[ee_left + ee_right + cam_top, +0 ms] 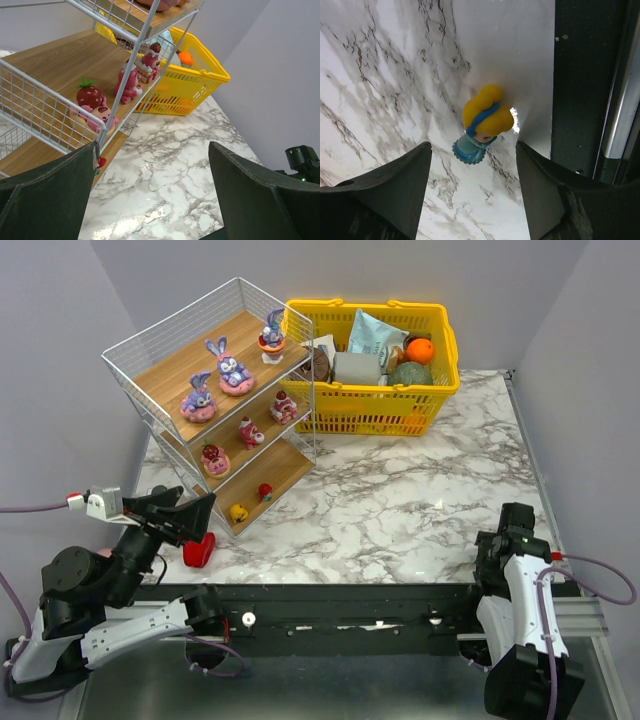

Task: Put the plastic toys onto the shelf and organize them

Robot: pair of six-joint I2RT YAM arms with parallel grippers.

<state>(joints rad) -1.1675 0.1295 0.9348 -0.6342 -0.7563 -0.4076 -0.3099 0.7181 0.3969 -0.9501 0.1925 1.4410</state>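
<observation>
Small plastic figurine, yellow hair, blue dress (482, 122): near right table edge, centred just beyond right gripper (472, 150), jaws spread, nothing held. Right arm nearer. Left gripper (153, 147) spread, empty, by white wire shelf (60, 60).

Yellow plastic basket (372, 416) at the back of the white, grey-veined marble table (400, 510), two handles folded down on the rim. Packed full: teal foil packet (375, 335) standing upright at the back, orange (420, 349) on top at right, round green item (412, 374) just below the orange, pale grey box (352, 367) in the middle, brown item (320, 364) at the left end. Red bell pepper (199, 551) lying near the table's front-left edge, well apart from the basket. Plain grey walls (60, 340) behind and on both sides.
</observation>
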